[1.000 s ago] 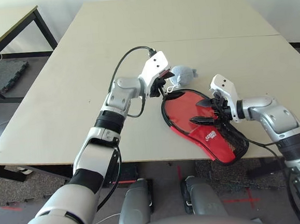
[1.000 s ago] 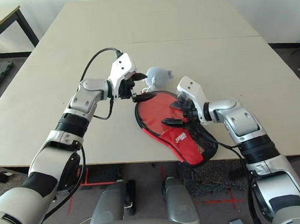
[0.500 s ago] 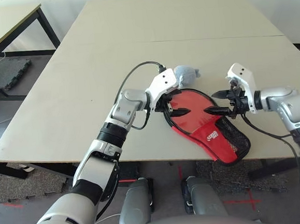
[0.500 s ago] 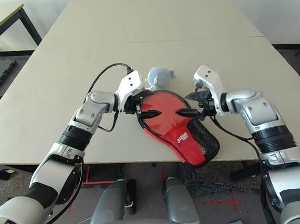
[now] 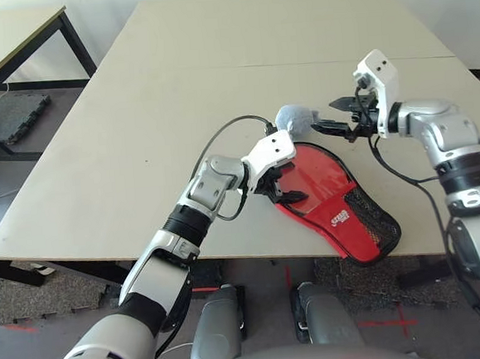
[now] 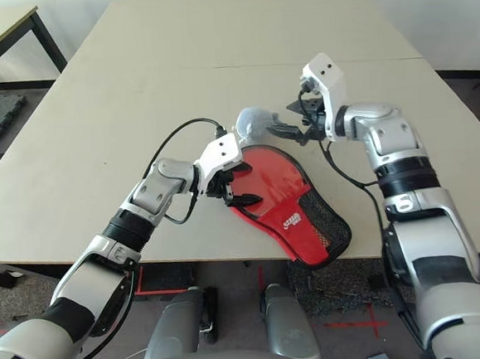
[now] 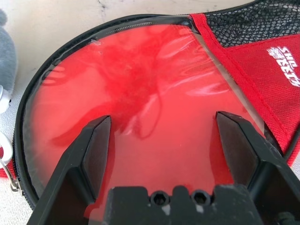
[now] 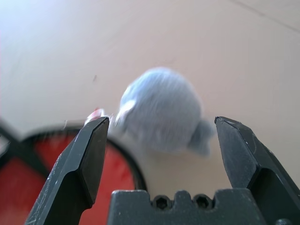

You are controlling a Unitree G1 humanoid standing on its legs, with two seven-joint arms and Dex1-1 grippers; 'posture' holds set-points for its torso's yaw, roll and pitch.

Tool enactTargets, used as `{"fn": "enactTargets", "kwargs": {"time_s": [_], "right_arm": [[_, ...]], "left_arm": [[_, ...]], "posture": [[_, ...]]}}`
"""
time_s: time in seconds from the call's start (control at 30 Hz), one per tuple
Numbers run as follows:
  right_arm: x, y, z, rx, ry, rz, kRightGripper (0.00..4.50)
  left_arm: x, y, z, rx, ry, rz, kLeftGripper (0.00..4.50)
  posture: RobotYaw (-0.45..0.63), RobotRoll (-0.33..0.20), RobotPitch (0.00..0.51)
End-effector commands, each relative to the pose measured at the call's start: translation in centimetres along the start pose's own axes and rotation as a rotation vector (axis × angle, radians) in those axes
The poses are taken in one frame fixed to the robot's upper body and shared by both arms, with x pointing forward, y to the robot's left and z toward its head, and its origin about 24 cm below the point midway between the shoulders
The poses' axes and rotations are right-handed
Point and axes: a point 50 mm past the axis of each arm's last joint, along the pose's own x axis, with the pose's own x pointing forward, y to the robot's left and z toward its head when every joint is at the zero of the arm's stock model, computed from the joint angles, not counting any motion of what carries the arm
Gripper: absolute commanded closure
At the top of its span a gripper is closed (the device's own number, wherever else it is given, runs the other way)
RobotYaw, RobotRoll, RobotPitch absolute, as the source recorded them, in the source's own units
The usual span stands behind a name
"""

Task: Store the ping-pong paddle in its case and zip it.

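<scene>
Your left hand (image 5: 284, 188) hangs spread wide and empty, low over the round red end of the case (image 5: 329, 197), its fingers (image 7: 93, 150) straddling the clear window. Your right hand (image 5: 335, 114) is also wide open and holds nothing, raised above the bench (image 5: 136, 121) just beyond the case, aimed at the grey plush toy (image 8: 161, 110) by the case's rim. Through the window you see red; whether that is the paddle you cannot tell. The case's narrow mesh end reaches the bench's near edge; the far bench is open.
</scene>
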Motion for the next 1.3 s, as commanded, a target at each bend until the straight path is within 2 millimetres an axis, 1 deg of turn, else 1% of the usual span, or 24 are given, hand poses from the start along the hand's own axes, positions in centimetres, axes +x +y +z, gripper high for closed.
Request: {"fn": "enactTargets", "kwargs": {"time_s": [0.03, 0.13, 0.33, 0.77, 0.87, 1.2, 1.23, 1.3], "right_arm": [[0.7, -0.6, 0.1, 0.06, -0.043, -0.065, 0.0], [1.4, -0.5, -0.1, 0.111, -0.065, -0.078, 0.0], [2.5, 0.1, -1.2, 0.212, -0.074, -0.066, 0.0], [3.9, 1.1, -3.7, 0.323, -0.02, -0.098, 0.0], [4.2, 1.4, -4.1, 0.344, -0.014, -0.108, 0.6], [4.1, 1.1, -4.2, 0.355, -0.019, -0.156, 4.25], [4.0, 0.9, -4.2, 0.354, -0.022, -0.165, 4.49], [3.8, 0.6, -4.1, 0.354, -0.031, -0.178, 4.49]], "left_arm": [[0.5, -0.4, -1.2, -0.025, 0.043, -0.01, 0.03], [0.6, -0.5, -1.1, -0.024, 0.039, -0.011, 0.03], [0.5, -0.5, -1.0, -0.026, 0.034, -0.011, 0.03], [0.5, -0.7, -1.0, -0.033, 0.03, -0.016, 0.03], [0.5, -0.7, -1.0, -0.035, 0.028, -0.014, 0.0], [0.5, -0.7, -1.0, -0.04, 0.026, -0.012, 0.0], [0.5, -0.7, -1.0, -0.04, 0.026, -0.013, 0.0], [0.6, -0.8, -1.0, -0.04, 0.025, -0.014, 0.0]], "posture": [[0.08, 0.0, 0.099], [0.08, 0.0, 0.098], [0.09, 0.0, 0.097], [0.09, 0.0, 0.1], [0.1, 0.0, 0.102], [0.1, 0.0, 0.101], [0.1, 0.0, 0.101], [0.1, 0.0, 0.101]]}}
